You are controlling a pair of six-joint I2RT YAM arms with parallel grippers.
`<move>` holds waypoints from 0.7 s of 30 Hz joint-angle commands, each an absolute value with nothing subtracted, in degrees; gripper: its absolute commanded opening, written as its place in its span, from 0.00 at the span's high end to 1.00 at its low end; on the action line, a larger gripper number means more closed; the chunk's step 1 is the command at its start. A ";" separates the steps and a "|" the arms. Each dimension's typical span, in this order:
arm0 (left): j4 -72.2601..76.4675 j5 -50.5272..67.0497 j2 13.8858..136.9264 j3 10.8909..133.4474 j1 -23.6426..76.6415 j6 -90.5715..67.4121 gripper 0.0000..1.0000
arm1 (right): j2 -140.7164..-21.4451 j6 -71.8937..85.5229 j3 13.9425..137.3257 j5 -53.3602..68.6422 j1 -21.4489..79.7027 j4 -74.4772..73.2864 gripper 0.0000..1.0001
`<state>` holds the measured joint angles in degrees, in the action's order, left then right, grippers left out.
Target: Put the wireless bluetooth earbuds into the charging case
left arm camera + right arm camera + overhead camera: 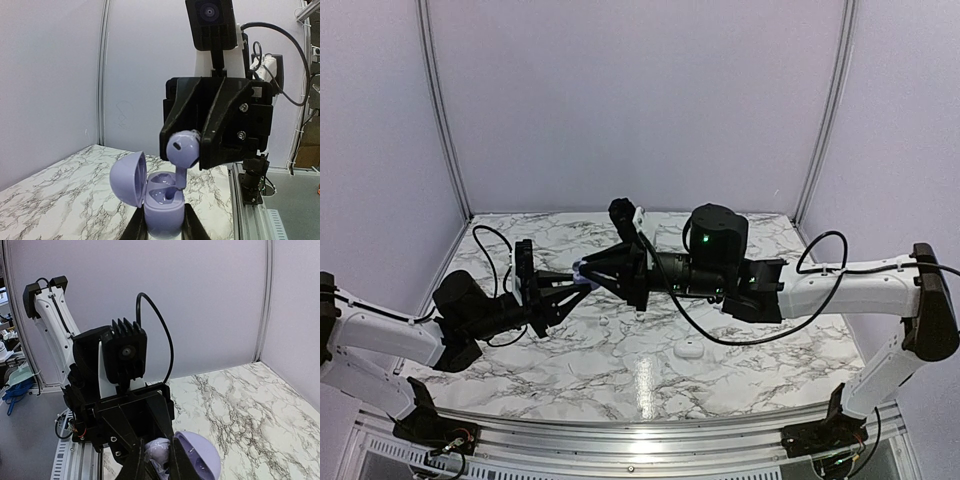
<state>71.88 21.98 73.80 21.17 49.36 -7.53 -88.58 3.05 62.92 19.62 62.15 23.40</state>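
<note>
A: Where's the charging case (162, 202)?
B: Off the table (780, 372), mid-air over its centre. The left gripper (163, 229) is clamped on its lower body. Case upright, lid (127, 177) swung open toward the far side. Prob. held up so the wells face up for the other arm.
A: And the bud?
B: Lilac earbud (182, 148) is pinched in the right gripper (194, 150), jaws closed on the bulb. Stem points down at the case's near well. Stem-down looks like the right way in, I'd say. Far well looks bare.
A: Seated?
B: Can't tell. Stem tip is at the well mouth or just inside. Bulb is clearly above the rim. Contact w/ the well isn't resolvable.
A: Other views help?
B: Not much. Top view: both grippers meet tip to tip, only a lilac speck shows btwn the black fingers. Right wrist view: its own fingers block the bud. Only the lid dome and a pale bit show, cut off at the bottom edge.
A: Anything else down there?
B: A white case (690, 349) lying on the table, near-right of centre, well apart from the grippers. Also a tiny pale dot or two mid-table. Poss. more buds, too small to call.
</note>
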 commanded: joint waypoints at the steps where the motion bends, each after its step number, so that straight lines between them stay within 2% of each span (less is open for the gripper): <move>1: 75.33 21.40 74.00 22.59 49.50 -7.89 1.00 | -89.24 3.70 64.84 21.37 62.67 24.08 0.88; 21: 75.32 21.84 73.84 22.73 49.60 -7.97 1.00 | -91.13 3.71 67.08 15.52 62.67 20.01 0.88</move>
